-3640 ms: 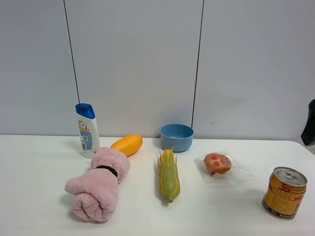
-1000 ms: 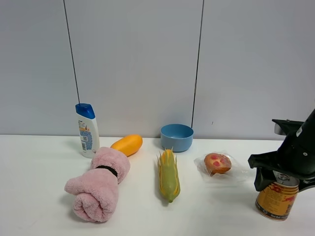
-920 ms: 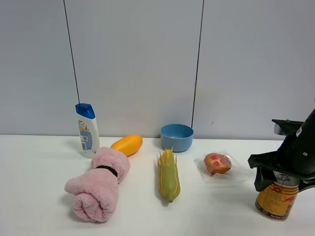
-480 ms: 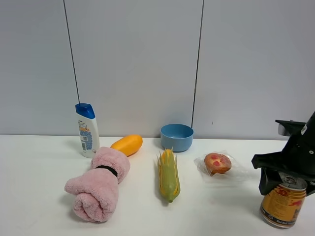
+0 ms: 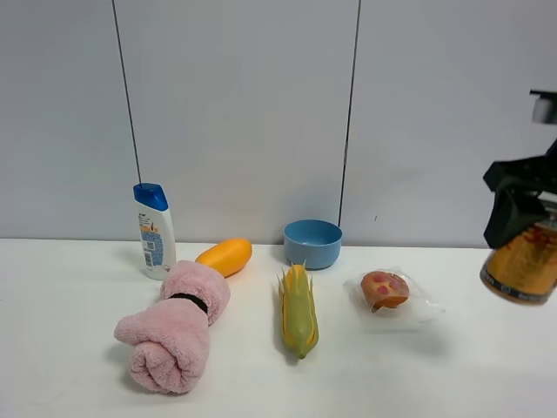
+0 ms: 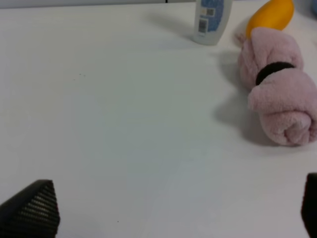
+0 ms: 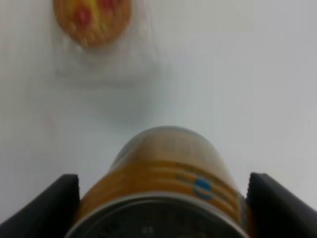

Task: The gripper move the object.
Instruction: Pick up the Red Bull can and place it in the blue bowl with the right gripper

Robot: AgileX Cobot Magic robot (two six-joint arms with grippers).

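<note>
The gold-yellow can (image 5: 525, 266) with red markings hangs in the air at the far right of the exterior view, well above the white table (image 5: 78, 296). My right gripper (image 5: 520, 205) is shut on its top. In the right wrist view the can (image 7: 168, 163) fills the space between the two black fingers (image 7: 47, 203), with the table far below. My left gripper (image 6: 171, 215) is open and empty over bare table; only its fingertips (image 6: 32, 208) show. It is out of the exterior view.
A wrapped bun (image 5: 385, 290) lies left of the can, also in the right wrist view (image 7: 92, 15). Further left are a corn cob (image 5: 298, 311), a blue bowl (image 5: 312, 243), a mango (image 5: 224, 256), a rolled pink towel (image 5: 174, 326) and a shampoo bottle (image 5: 154, 230).
My right gripper came in from the right, closed on the can on the table, shifted it slightly, and has now lifted it well above the table.
</note>
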